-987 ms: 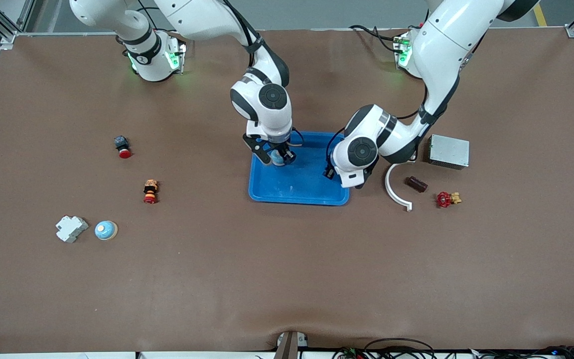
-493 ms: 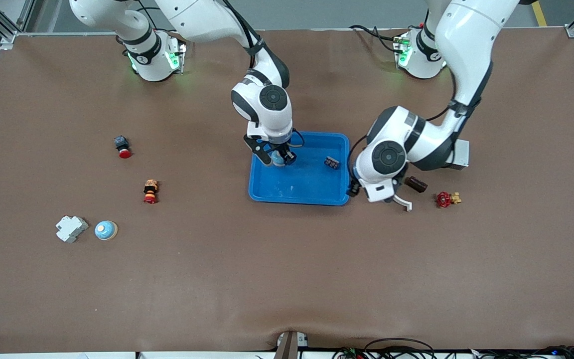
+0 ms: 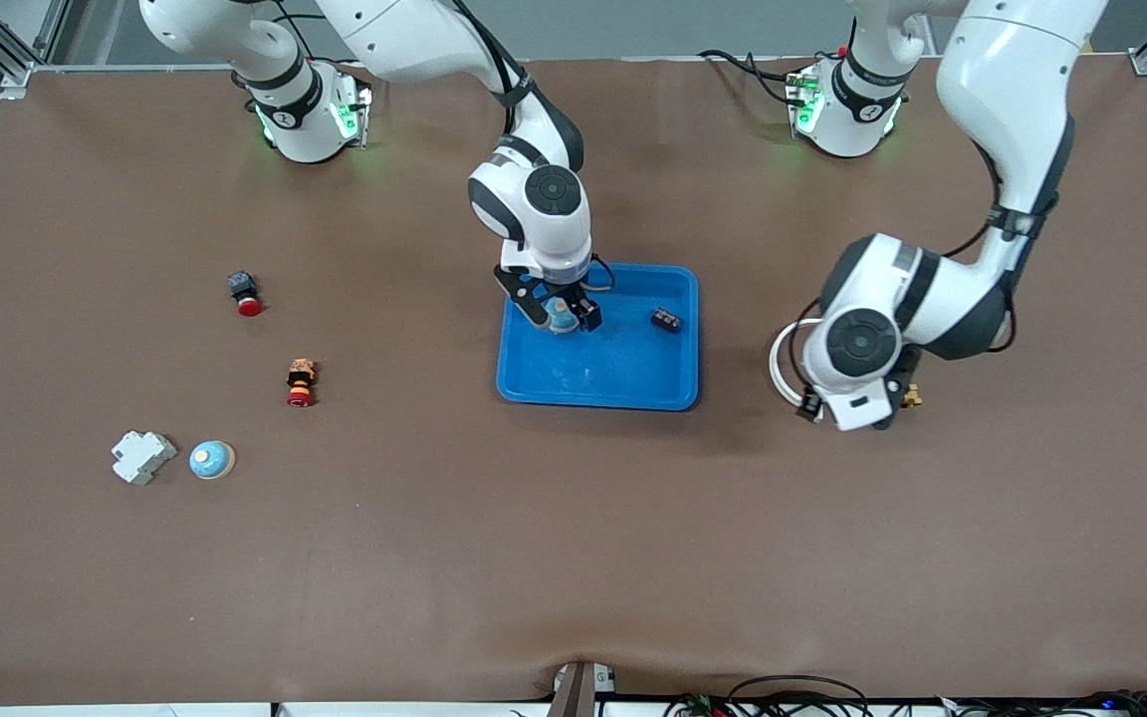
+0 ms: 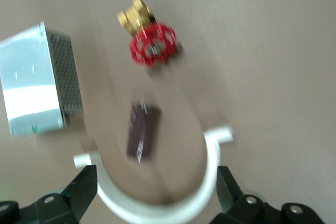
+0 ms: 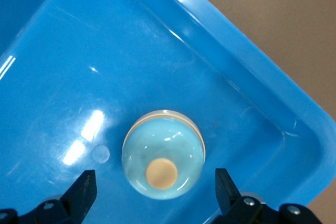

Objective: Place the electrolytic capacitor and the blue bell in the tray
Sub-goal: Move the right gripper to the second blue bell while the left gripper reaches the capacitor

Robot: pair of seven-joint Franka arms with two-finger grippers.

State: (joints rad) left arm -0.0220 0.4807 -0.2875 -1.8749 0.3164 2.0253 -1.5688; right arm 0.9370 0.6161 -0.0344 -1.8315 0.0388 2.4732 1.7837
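Front view and right wrist view reveal blue bell (image 5: 163,154) inside tray (image 5: 247,85).

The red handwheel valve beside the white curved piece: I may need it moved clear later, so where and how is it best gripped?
Probably from straight above, fingers closing across the red handwheel valve's round wheel rim. It lies flat on the table with the wheel the widest part and the brass body sticking out to one side; open table surrounds it, apart from the brown cylinder and white curved piece.
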